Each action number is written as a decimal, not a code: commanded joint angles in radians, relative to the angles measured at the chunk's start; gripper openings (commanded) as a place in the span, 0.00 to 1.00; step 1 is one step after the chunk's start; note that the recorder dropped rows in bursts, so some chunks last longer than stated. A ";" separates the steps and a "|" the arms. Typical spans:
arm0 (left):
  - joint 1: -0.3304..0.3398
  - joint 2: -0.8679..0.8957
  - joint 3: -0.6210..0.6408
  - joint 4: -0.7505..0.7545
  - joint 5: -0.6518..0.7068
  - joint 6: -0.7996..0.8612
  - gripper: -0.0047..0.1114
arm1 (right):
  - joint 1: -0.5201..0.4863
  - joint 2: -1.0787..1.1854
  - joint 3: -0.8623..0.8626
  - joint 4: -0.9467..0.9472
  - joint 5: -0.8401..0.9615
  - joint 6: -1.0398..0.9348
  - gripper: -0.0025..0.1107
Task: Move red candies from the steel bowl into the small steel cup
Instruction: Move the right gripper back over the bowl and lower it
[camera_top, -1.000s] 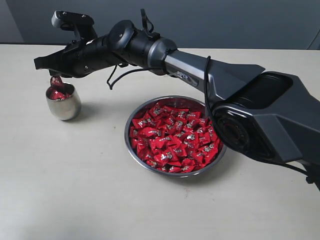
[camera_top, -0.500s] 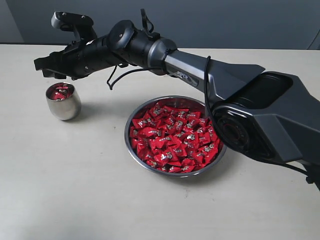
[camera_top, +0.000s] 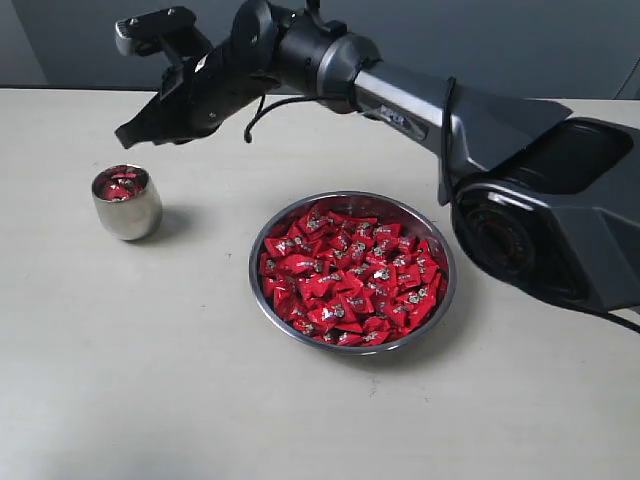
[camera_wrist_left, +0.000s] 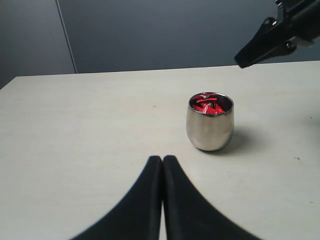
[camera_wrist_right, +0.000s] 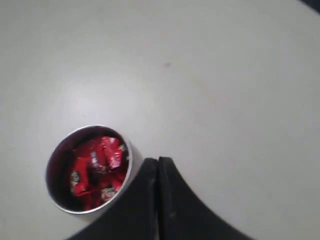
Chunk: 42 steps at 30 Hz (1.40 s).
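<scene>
Exterior: the right gripper (camera_top: 130, 134) hung above the worktop (camera_top: 120, 390), higher than the small steel cup (camera_top: 126, 214) and clear of it. The steel bowl (camera_top: 345, 200), heaped with red candies (camera_top: 345, 275), stood well apart from the cup.

Left wrist: the left gripper (camera_wrist_left: 162, 161) was pressed closed and empty. The cup, with a few candies inside, stood ahead of it across bare worktop.

Right wrist: the right gripper's jaws were together and gripped nothing. The cup sat below, just beside the tips.

Mirror-polished small steel cup (camera_wrist_left: 210, 127) and steel bowl (camera_top: 395, 205), glossy crinkly-wrapped red candies (camera_top: 345, 280), smooth matt table (camera_top: 150, 380).
</scene>
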 joint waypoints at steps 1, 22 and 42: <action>0.001 -0.004 0.004 -0.002 -0.002 -0.002 0.04 | -0.042 -0.082 -0.006 -0.065 0.013 -0.002 0.02; 0.001 -0.004 0.004 -0.002 -0.002 -0.002 0.04 | -0.183 -0.556 0.836 -0.090 -0.464 -0.054 0.02; 0.001 -0.004 0.004 -0.002 -0.002 -0.002 0.04 | -0.340 -0.675 1.161 0.009 -0.172 -0.335 0.02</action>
